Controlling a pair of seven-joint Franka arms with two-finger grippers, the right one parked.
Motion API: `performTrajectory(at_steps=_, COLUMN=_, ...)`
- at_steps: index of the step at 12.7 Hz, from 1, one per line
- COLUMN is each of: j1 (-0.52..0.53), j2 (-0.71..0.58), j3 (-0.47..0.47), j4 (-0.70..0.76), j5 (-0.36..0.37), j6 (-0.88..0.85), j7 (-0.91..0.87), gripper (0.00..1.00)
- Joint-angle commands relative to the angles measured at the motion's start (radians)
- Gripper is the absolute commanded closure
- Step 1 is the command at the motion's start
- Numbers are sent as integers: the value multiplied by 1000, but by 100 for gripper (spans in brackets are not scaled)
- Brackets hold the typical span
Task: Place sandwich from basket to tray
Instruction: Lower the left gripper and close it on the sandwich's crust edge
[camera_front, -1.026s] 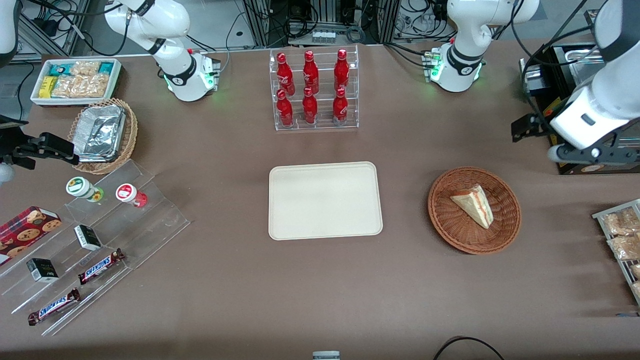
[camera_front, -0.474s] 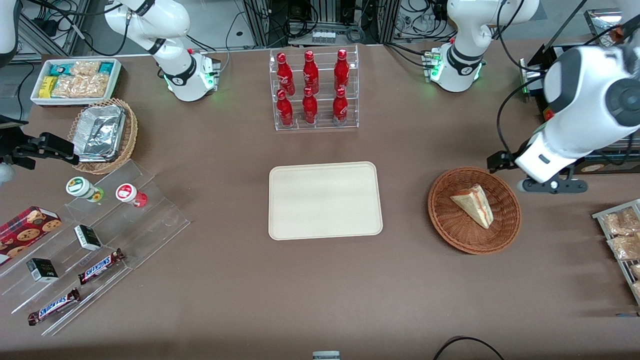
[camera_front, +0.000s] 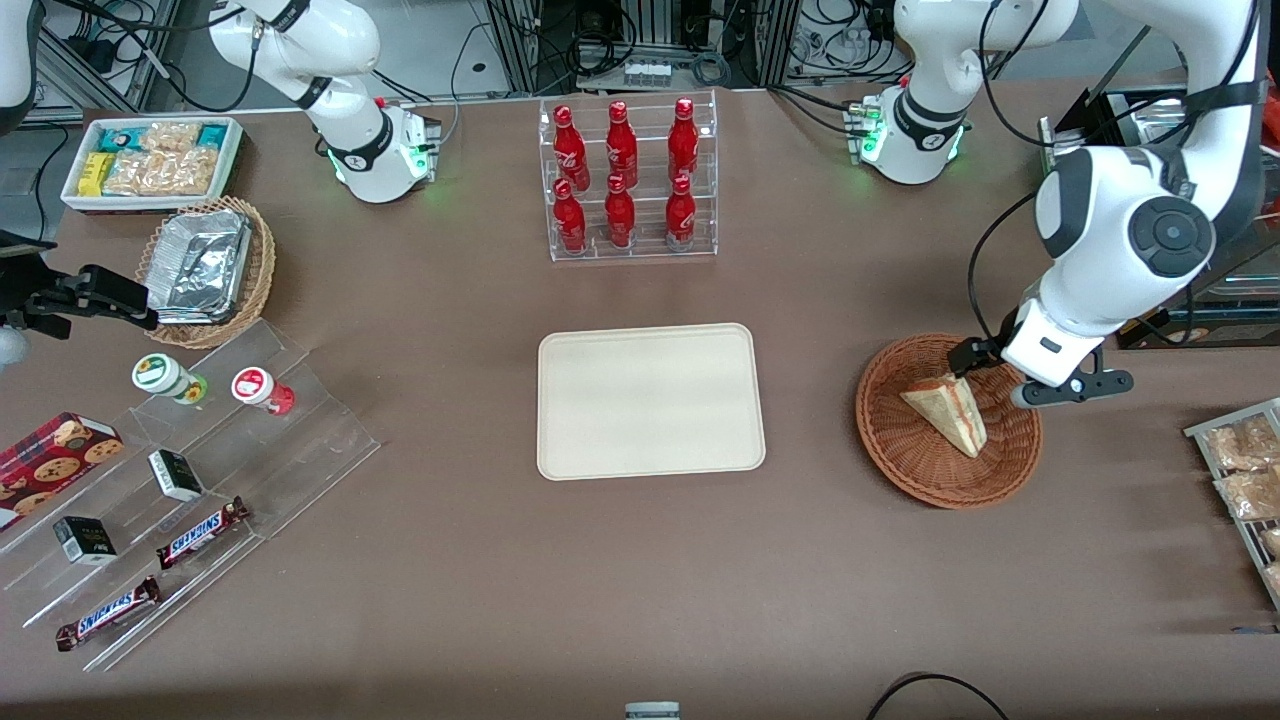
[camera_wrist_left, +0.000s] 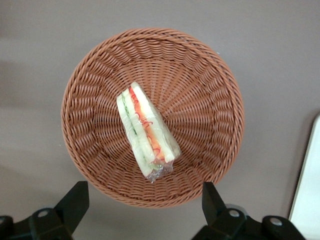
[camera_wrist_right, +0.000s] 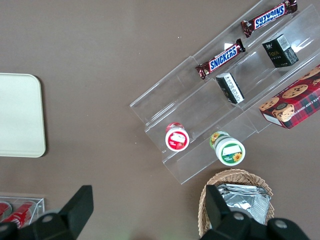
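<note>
While the small triangular sandwich wedge of pale bread with red and green filling (camera_wrist_left: 145, 131) lies inside the round reddish-brown woven wicker basket (camera_wrist_left: 210, 90), the left arm's claw (camera_wrist_left: 145, 207) hovers above the basket's rim, fingers spread wide and holding nothing. Seen from the wrist, the wedge sits just ahead of the gap between the fingers, its long axis running slantwise across the line joining them. The flat cream rectangular tray (camera_front: 650, 400) waits bare on the brown tabletop (camera_front: 640, 580), well apart toward the parked arm's end; the lift looks not yet begun.
</note>
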Motion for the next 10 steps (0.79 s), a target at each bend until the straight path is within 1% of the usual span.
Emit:
performTrajectory(at_steps=1, j1=-4, j2=17, j3=4, j4=-18, j5=2, j6=48, j7=-189, gripper=0)
performTrajectory(at_steps=3, j1=-7, j2=46, j3=2, j4=-12, j5=2, j6=71, j7=-378, gripper=0)
performTrajectory(at_steps=4, j1=-7, j2=57, j3=2, j4=-16, j5=2, j6=97, j7=-439, gripper=0)
performTrajectory(at_steps=7, j1=-7, j2=94, j3=2, j4=-21, j5=-2, j6=141, j7=-519, gripper=0)
performTrajectory(at_steps=10, j1=-7, j2=123, j3=2, j4=-23, j5=-12, j6=155, j7=-530, gripper=0)
